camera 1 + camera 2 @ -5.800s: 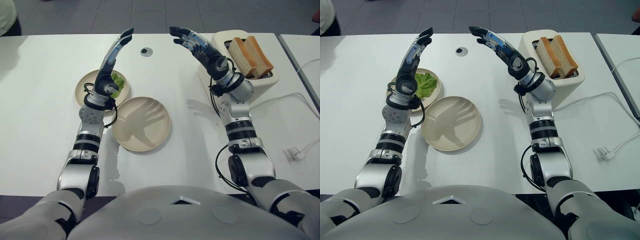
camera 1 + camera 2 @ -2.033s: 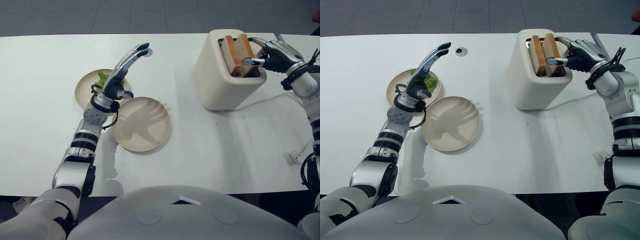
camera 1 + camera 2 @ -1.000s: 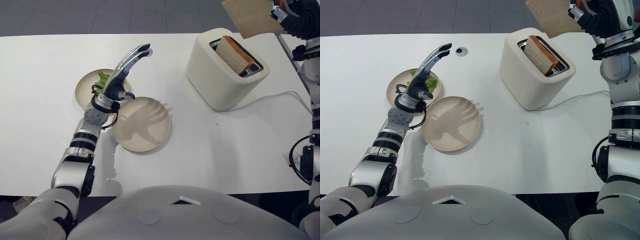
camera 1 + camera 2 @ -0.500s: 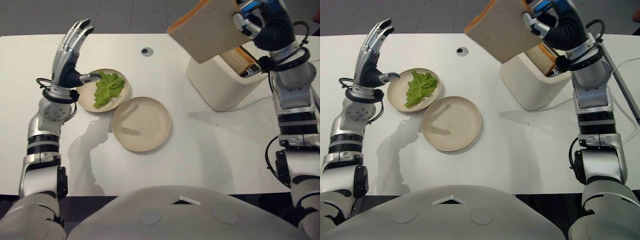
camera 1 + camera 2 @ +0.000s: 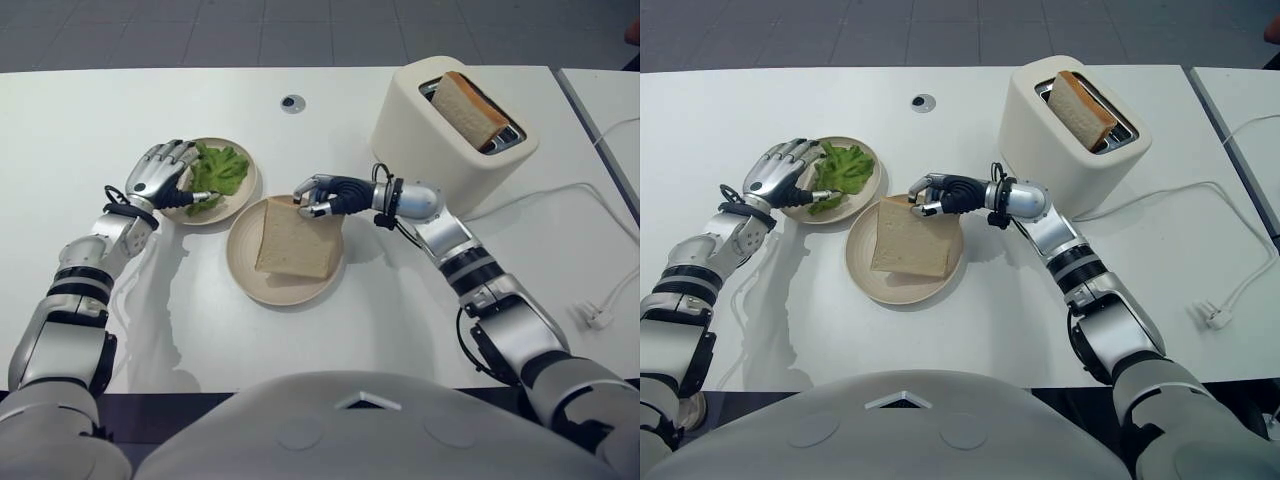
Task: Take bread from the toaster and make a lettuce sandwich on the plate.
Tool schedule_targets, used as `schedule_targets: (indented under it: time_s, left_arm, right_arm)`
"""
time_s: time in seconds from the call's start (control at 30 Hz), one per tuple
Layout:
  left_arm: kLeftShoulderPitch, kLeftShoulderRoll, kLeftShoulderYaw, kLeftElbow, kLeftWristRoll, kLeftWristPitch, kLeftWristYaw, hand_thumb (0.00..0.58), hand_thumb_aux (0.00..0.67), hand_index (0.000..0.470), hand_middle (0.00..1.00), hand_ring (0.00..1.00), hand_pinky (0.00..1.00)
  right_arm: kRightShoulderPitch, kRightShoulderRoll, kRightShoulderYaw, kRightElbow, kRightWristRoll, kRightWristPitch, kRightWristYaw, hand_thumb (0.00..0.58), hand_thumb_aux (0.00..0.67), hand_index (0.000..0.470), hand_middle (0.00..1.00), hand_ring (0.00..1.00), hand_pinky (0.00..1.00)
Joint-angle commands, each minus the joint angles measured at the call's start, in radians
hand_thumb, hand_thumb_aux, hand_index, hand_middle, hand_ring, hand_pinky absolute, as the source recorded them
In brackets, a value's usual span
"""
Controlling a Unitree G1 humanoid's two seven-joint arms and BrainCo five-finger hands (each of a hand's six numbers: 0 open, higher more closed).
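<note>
Bread slice (image 5: 295,245) held tilted just above the near plate (image 5: 238,240), about mid-worktop (image 5: 400,300), covering most of the plate. Nearly square, so no clear long axis; edges turned slightly off the worktop's front edge, far corner toward the toaster (image 5: 430,150).

Right robot hand (image 5: 325,195) narrow, fingers curled and pinched on the middle of the far edge, arm low across the worktop from the right.

Left robot hand (image 5: 158,178) over the left rim of the small plate (image 5: 238,198), against the edge of the lettuce (image 5: 220,168); grip on the leaf impossible to tell.

1 more slice (image 5: 468,105) upright in the toaster's slot, leaning a little, long axis along the slot. Cord (image 5: 570,195) trailing right to a loose plug (image 5: 595,312).
</note>
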Motion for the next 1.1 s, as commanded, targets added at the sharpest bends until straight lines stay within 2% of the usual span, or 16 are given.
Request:
schedule_targets:
  time_s: [0.03, 0.2, 0.23, 0.27, 0.3, 0.33, 0.37, 0.47, 0.5, 0.63, 0.83, 0.87, 0.9, 0.93, 1.1]
  left_arm:
    - [-0.037, 0.016, -0.045, -0.018, 0.002, -0.019, 0.115, 0.58, 0.67, 0.47, 0.0, 0.0, 0.0]
    - [-0.058, 0.018, -0.097, 0.006, 0.001, -0.029, 0.17, 0.58, 0.67, 0.47, 0.0, 0.0, 0.0]
    - [-0.061, 0.015, -0.108, 0.014, 0.0, -0.03, 0.176, 0.58, 0.67, 0.47, 0.0, 0.0, 0.0]
    - [-0.064, 0.012, -0.116, 0.019, -0.005, -0.038, 0.184, 0.58, 0.67, 0.47, 0.0, 0.0, 0.0]
    - [-0.065, 0.012, -0.12, 0.021, -0.014, -0.05, 0.195, 0.58, 0.67, 0.47, 0.0, 0.0, 0.0]
    - [-0.067, 0.013, -0.122, 0.021, -0.023, -0.063, 0.205, 0.58, 0.67, 0.47, 0.0, 0.0, 0.0]
    - [-0.069, 0.014, -0.122, 0.022, -0.035, -0.079, 0.211, 0.58, 0.67, 0.47, 0.0, 0.0, 0.0]
    - [-0.077, 0.009, -0.131, 0.054, -0.055, -0.076, 0.201, 0.58, 0.67, 0.47, 0.0, 0.0, 0.0]
    - [-0.084, 0.005, -0.137, 0.077, -0.055, -0.056, 0.199, 0.0, 0.0, 0.0, 0.0, 0.0, 0.0]
    - [-0.112, -0.001, -0.161, 0.144, -0.045, 0.008, 0.233, 0.0, 0.0, 0.0, 0.0, 0.0, 0.0]
    - [-0.135, -0.022, -0.225, 0.243, -0.046, 0.034, 0.215, 0.0, 0.0, 0.0, 0.0, 0.0, 0.0]
    - [-0.138, -0.023, -0.233, 0.247, -0.048, 0.028, 0.214, 0.474, 0.384, 0.269, 0.0, 0.0, 0.0]
    - [-0.141, -0.024, -0.241, 0.246, -0.049, 0.023, 0.217, 0.523, 0.46, 0.323, 0.0, 0.0, 0.0]
    - [-0.142, -0.022, -0.247, 0.243, -0.049, 0.019, 0.223, 0.58, 0.67, 0.47, 0.0, 0.0, 0.0]
    - [-0.147, -0.007, -0.262, 0.22, -0.047, 0.0, 0.285, 0.58, 0.67, 0.47, 0.0, 0.0, 0.0]
  right_arm:
    - [-0.038, 0.05, -0.004, 0.076, -0.06, -0.03, -0.026, 0.58, 0.67, 0.47, 1.0, 1.0, 1.0]
    - [-0.034, 0.048, -0.023, 0.074, -0.105, -0.062, -0.045, 0.58, 0.67, 0.47, 1.0, 1.0, 1.0]
    - [-0.032, 0.042, -0.028, 0.063, -0.116, -0.068, -0.053, 0.563, 0.554, 0.389, 0.99, 0.99, 0.99]
    - [-0.03, 0.036, -0.036, 0.05, -0.123, -0.076, -0.061, 0.458, 0.363, 0.254, 0.92, 0.92, 0.92]
    - [-0.026, 0.028, -0.043, 0.029, -0.124, -0.086, -0.061, 0.0, 0.0, 0.0, 0.68, 0.68, 0.68]
    - [-0.023, 0.02, -0.047, 0.013, -0.132, -0.097, -0.067, 0.0, 0.0, 0.0, 0.53, 0.53, 0.53]
    - [-0.023, 0.01, -0.054, 0.001, -0.146, -0.113, -0.08, 0.0, 0.0, 0.0, 0.0, 0.0, 0.0]
    - [-0.027, -0.01, -0.076, -0.011, -0.187, -0.138, -0.127, 0.0, 0.0, 0.0, 0.0, 0.0, 0.0]
    - [-0.028, -0.014, -0.082, -0.014, -0.19, -0.141, -0.135, 0.0, 0.0, 0.0, 0.0, 0.0, 0.0]
    - [-0.012, -0.014, -0.09, -0.041, -0.188, -0.141, -0.135, 0.0, 0.0, 0.0, 0.0, 0.0, 0.0]
    - [0.005, -0.014, -0.092, -0.07, -0.177, -0.135, -0.121, 0.0, 0.0, 0.0, 0.0, 0.0, 0.0]
    - [0.007, -0.015, -0.093, -0.072, -0.177, -0.134, -0.12, 0.0, 0.0, 0.0, 0.0, 0.0, 0.0]
    - [0.008, -0.015, -0.094, -0.073, -0.177, -0.134, -0.119, 0.0, 0.0, 0.0, 0.0, 0.0, 0.0]
    - [0.01, -0.015, -0.095, -0.076, -0.178, -0.133, -0.12, 0.0, 0.0, 0.0, 0.0, 0.0, 0.0]
    - [0.014, -0.017, -0.1, -0.087, -0.174, -0.131, -0.119, 0.0, 0.0, 0.0, 0.0, 0.0, 0.0]
